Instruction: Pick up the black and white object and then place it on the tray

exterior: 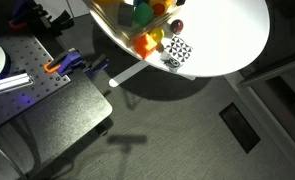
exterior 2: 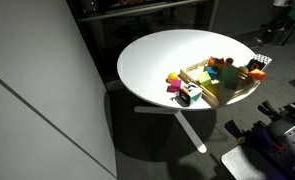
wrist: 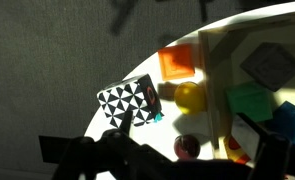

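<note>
The black and white object [wrist: 127,103] is a checkered cube on the white table, just outside the tray's rim. It also shows in both exterior views [exterior: 177,50] [exterior 2: 187,95]. The light wooden tray [wrist: 215,110] holds several coloured blocks and shows in both exterior views [exterior: 109,8] [exterior 2: 219,97]. My gripper [wrist: 177,162] shows clearly only in the wrist view, as two dark fingers spread wide along the bottom edge. It is open, empty, and above the table. The cube lies up and to the left of its middle, untouched.
An orange block [wrist: 177,62], a yellow ball [wrist: 190,97] and a small dark red ball [wrist: 187,147] lie on the table between the cube and the tray. The round table's edge [wrist: 92,125] runs just beside the cube, with dark floor beyond it.
</note>
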Robot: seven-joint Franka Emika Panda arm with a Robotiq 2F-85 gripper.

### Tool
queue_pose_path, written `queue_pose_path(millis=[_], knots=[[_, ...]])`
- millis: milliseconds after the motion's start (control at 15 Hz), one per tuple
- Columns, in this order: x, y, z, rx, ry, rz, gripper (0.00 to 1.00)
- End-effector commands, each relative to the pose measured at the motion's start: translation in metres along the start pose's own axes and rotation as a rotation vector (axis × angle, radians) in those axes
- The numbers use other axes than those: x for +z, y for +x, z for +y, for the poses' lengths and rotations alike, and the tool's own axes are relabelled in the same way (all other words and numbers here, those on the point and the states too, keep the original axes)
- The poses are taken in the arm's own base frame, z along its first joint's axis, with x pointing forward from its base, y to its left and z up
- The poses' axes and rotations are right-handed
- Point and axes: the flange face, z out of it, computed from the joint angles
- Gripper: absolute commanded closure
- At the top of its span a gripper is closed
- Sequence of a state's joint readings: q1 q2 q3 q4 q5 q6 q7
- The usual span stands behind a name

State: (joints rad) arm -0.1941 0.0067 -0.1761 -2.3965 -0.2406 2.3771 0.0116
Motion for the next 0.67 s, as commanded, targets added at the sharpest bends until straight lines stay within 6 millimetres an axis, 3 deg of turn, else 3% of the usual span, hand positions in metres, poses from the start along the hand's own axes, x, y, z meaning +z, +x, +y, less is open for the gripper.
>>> queue_pose_path(millis=[0,600], knots=[[0.000,0.000,0.000,0.000,0.000,-0.001,0.00],[0.034,0.023,0.003,0.039,-0.041,-0.015,0.00]])
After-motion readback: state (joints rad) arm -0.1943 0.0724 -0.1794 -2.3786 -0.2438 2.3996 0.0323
